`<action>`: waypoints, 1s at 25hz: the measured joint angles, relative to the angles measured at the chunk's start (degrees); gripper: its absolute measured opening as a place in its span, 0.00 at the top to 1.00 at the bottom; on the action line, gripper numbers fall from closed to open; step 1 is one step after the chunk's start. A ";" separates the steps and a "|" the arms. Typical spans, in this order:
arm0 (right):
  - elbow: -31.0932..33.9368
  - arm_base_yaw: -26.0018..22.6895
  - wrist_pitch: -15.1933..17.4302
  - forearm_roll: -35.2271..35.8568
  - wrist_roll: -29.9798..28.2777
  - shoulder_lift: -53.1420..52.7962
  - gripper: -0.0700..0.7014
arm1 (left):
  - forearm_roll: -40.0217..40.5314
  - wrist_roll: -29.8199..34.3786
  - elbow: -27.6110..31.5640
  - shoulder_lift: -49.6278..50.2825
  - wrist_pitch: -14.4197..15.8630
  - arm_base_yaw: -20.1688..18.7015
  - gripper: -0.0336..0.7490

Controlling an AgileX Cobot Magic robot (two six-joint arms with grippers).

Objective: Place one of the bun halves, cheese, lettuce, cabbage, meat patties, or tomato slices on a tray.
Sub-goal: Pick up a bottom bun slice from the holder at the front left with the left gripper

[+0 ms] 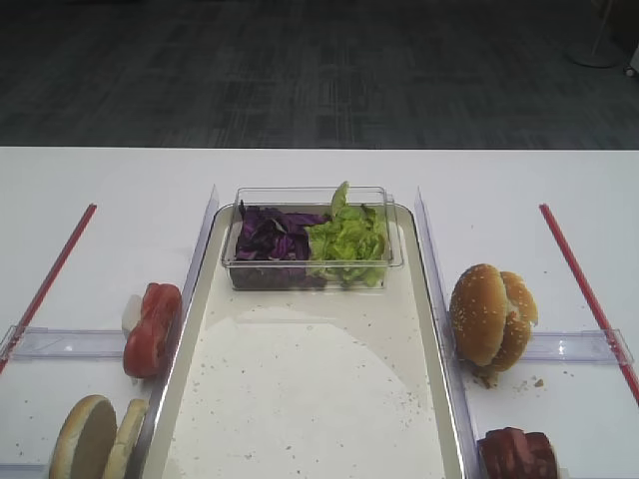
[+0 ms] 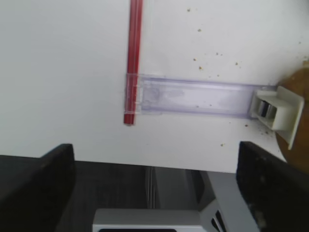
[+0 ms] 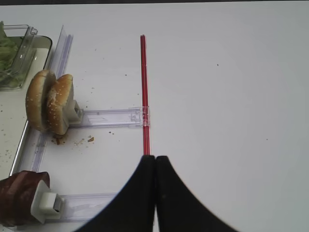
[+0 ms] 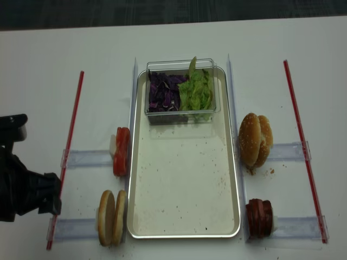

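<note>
The silver tray (image 1: pixel 310 399) lies mid-table with a bare floor at its near end. At its far end a clear tub holds purple cabbage (image 1: pixel 270 238) and green lettuce (image 1: pixel 349 239). Tomato slices (image 1: pixel 152 329) and pale bun halves (image 1: pixel 95 439) stand on edge to the left of it, and meat patties (image 1: pixel 517 454) to the right. Cheese is out of view. My left gripper (image 2: pixel 154 145) is open and empty over the table's near left edge, with a bun's crust (image 2: pixel 297 96) to its right. My right gripper (image 3: pixel 155 157) is part open and empty above a red strip (image 3: pixel 143 92).
A sesame-seeded bun (image 1: pixel 491 317) stands on edge in a clear rail right of the tray. Clear plastic rails (image 4: pixel 87 158) with white clips hold the food. Red strips (image 4: pixel 70 141) run along both sides. The left arm (image 4: pixel 24 192) sits at the table's left front.
</note>
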 joint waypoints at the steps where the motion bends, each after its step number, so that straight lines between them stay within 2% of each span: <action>1: 0.00 0.00 0.00 0.00 0.00 0.00 0.44 | -0.76 -0.10 0.00 0.00 0.13 0.00 0.17; 8: 0.00 0.00 0.00 0.00 -0.10 0.00 0.44 | -3.52 -0.68 0.00 0.00 0.13 0.00 0.19; 11: 0.00 0.00 0.00 0.00 -0.10 0.00 0.44 | -4.05 -1.13 0.00 0.00 0.13 -2.03 0.24; 14: 0.00 0.00 0.00 0.00 -0.10 0.00 0.44 | -4.30 -3.94 -0.27 0.00 -0.10 -7.19 0.26; 18: 0.00 0.00 0.00 0.00 -0.10 0.00 0.44 | -4.30 -9.91 -3.00 0.00 -0.60 -16.45 0.27; 21: 0.00 0.00 0.00 0.00 -0.10 0.00 0.44 | -2.90 -16.31 -5.38 0.00 -1.13 -25.05 0.27; 25: 0.00 0.00 0.00 0.00 -0.10 0.00 0.44 | -0.37 -26.07 -7.36 0.35 -1.85 -34.58 0.27</action>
